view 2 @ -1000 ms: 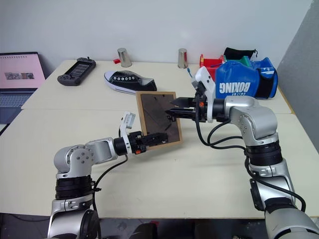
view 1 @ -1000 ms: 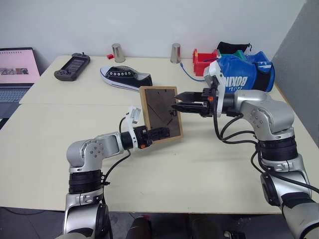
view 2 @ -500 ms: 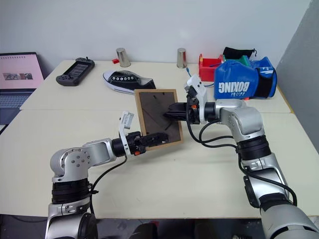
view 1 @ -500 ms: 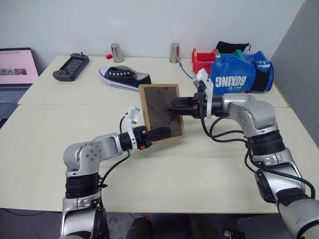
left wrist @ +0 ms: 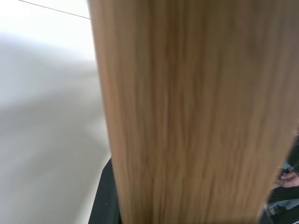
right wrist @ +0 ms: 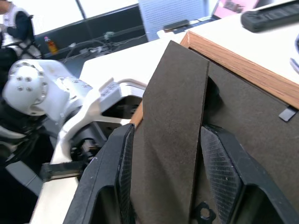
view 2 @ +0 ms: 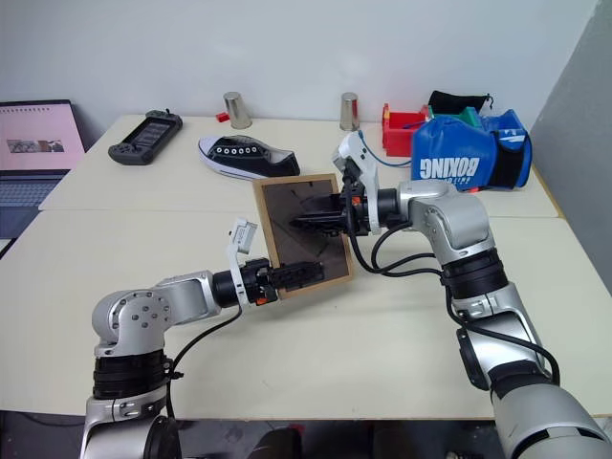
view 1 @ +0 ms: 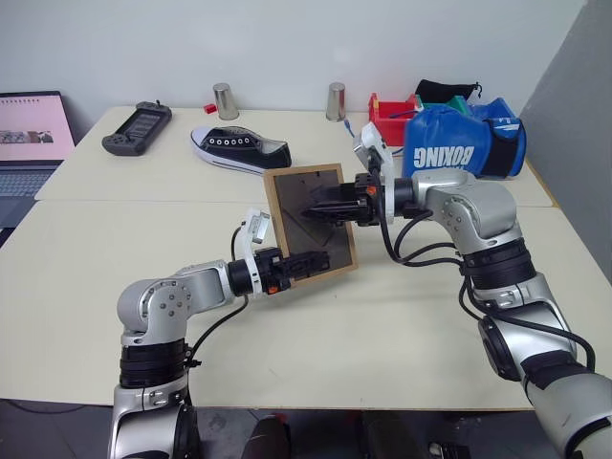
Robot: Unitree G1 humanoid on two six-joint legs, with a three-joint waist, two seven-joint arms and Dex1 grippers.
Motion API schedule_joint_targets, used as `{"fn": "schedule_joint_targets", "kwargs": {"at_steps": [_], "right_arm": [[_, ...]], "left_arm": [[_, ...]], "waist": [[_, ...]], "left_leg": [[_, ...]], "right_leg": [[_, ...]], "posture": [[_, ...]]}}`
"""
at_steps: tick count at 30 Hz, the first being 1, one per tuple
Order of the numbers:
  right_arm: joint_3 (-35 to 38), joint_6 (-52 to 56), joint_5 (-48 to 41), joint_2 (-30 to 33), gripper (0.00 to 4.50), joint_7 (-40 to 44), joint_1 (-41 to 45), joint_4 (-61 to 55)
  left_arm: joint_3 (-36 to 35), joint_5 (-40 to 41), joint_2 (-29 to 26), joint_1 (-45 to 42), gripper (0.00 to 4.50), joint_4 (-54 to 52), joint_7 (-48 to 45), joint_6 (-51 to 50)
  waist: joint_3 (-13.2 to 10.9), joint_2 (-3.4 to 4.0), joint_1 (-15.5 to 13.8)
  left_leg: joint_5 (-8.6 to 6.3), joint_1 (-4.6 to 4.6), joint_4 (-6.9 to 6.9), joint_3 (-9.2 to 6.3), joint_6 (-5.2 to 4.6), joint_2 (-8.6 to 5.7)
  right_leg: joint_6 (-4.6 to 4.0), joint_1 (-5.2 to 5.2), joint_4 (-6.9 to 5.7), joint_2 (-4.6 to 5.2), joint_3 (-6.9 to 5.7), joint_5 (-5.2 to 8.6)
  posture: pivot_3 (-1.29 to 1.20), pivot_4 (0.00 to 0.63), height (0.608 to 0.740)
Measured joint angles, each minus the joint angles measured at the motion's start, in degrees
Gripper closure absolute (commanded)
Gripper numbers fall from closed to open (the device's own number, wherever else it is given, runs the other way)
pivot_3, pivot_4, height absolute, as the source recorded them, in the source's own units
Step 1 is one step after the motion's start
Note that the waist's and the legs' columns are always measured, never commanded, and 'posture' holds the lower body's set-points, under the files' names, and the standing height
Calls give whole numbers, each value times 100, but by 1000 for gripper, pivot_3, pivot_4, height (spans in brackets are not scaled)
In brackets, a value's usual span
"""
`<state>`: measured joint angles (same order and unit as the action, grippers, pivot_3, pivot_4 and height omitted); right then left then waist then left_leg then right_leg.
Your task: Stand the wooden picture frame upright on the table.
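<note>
The left gripper (view 1: 311, 261) has its jaws clamped on the lower edge of the wooden picture frame (view 1: 308, 226), holding it clear above the cream surface (view 1: 402, 316) with its dark back panel facing the robot. The right gripper (view 1: 317, 211) reaches in level from the right, its jaws apart on either side of the frame's fold-out stand (right wrist: 173, 135). Further back lie a black sneaker (view 1: 239, 148) and a blue boxing glove (view 1: 462, 145).

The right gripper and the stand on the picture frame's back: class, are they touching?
Cannot tell. The right wrist view shows the right gripper's fingers either side of the wooden picture frame's stand, but contact isn't plain.
</note>
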<state>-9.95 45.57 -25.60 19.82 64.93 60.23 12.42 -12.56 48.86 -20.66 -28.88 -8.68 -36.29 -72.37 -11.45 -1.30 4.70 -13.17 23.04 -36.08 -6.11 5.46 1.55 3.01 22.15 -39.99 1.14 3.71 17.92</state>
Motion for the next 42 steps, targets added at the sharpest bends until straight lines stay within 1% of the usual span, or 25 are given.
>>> {"fn": "schedule_joint_targets", "kwargs": {"at_steps": [4,9,16,23,25,30,31,32,33,34,35,36,37,38,39,40,41,42], "right_arm": [[-17,142,-179,164,2280,292,-22,-322],[-25,285,-374,390,2280,637,-70,-596],[-91,235,-435,632,2280,911,-99,-562],[-139,34,-245,966,2280,999,-185,-209],[-139,-11,-207,1134,2280,1018,-228,-113],[-131,-315,20,1866,2280,1270,-381,109],[-131,-574,173,2006,2280,1272,-436,134],[-141,-1142,454,2069,2280,1132,-507,196],[-174,-2115,955,2131,1936,829,-609,411],[-225,-3053,1363,2196,1789,574,-729,639],[-263,-4074,1745,2231,1444,407,-888,925],[-261,-4672,1877,2228,1267,350,-1002,1082],[-260,-5591,2046,2189,928,278,-1185,1339],[-268,-6289,2233,2160,752,135,-1279,1521],[-297,-7348,2572,2155,475,-145,-1348,1779],[-322,-8700,3067,2148,283,-570,-1367,2034],[-319,-9413,3337,2142,37,-848,-1351,2165],[-310,-9941,3581,2117,37,-1099,-1306,2286]], "left_arm": [[0,32,-112,1,3530,2,-47,-3],[6,273,-307,-2,3530,6,-209,-177],[107,456,-681,-77,3530,131,-447,-399],[209,504,-849,-152,3530,256,-594,-502],[211,547,-869,-203,3530,270,-635,-583],[100,999,-1001,-285,3530,385,-711,-1103],[32,1136,-1004,-309,3530,481,-708,-1280],[-35,1221,-1001,-339,3530,549,-700,-1442],[-117,1357,-1004,-395,3530,667,-678,-1651],[-155,1491,-1012,-445,3530,761,-660,-1794],[-176,1716,-1070,-467,3530,884,-626,-1910],[-168,1879,-1130,-490,3530,1002,-577,-1960],[-128,2159,-1258,-549,3530,1271,-491,-1990],[-88,2351,-1336,-606,3530,1461,-408,-1990],[21,2650,-1444,-711,3530,1752,-276,-1989],[158,3049,-1598,-815,3530,2048,-118,-1988],[268,3302,-1672,-872,3530,2191,-24,-1990],[362,3514,-1729,-910,3530,2293,61,-1986]], "waist": [[0,0,-5],[0,0,-3],[0,0,-2],[-1,-1,-6],[-1,-1,-8],[-3,-1,-9],[-3,-1,-8],[-2,-3,-8],[-3,-3,-1],[-2,-4,-2],[-4,-4,1],[-4,-5,4],[-5,-6,13],[-7,-5,21],[-8,-6,21],[-8,-6,25],[-8,-6,29],[-8,-5,29]], "left_leg": [[0,1,0,-1,0,0],[0,0,0,0,0,0],[0,0,0,-1,0,0],[0,1,1,0,0,0],[0,2,1,0,0,0],[-1,2,1,1,-1,-1],[-1,2,1,1,-2,-1],[-1,1,0,1,-2,0],[-1,1,0,3,-2,0],[-1,1,0,4,-2,0],[-1,0,1,7,-1,0],[-1,-1,1,7,-1,0],[-1,-1,1,9,-1,1],[0,-1,1,11,0,1],[0,0,0,11,0,1],[0,-1,0,14,0,0],[5,-4,0,17,9,0],[10,-4,0,16,18,0]], "right_leg": [[0,0,1,0,-1,0],[0,0,1,0,-1,0],[0,0,1,-1,-1,0],[0,0,3,0,-1,0],[0,0,4,0,-1,0],[1,0,6,0,0,1],[1,0,6,0,-1,1],[2,0,6,0,-2,1],[2,0,6,-1,0,1],[3,0,6,-1,-1,2],[3,0,6,0,3,2],[3,0,5,-1,2,2],[3,1,4,-1,4,2],[2,2,3,-1,7,1],[2,4,2,0,8,1],[2,6,2,1,11,1],[2,4,1,1,16,1],[2,4,1,1,17,1]], "posture": [[0,150,740],[0,150,740],[0,150,740],[0,150,740],[0,150,740],[0,150,740],[0,150,740],[0,150,740],[0,150,740],[0,150,740],[0,150,740],[0,150,740],[0,150,740],[0,150,740],[0,150,740],[0,150,740],[0,150,740],[0,150,740]]}}
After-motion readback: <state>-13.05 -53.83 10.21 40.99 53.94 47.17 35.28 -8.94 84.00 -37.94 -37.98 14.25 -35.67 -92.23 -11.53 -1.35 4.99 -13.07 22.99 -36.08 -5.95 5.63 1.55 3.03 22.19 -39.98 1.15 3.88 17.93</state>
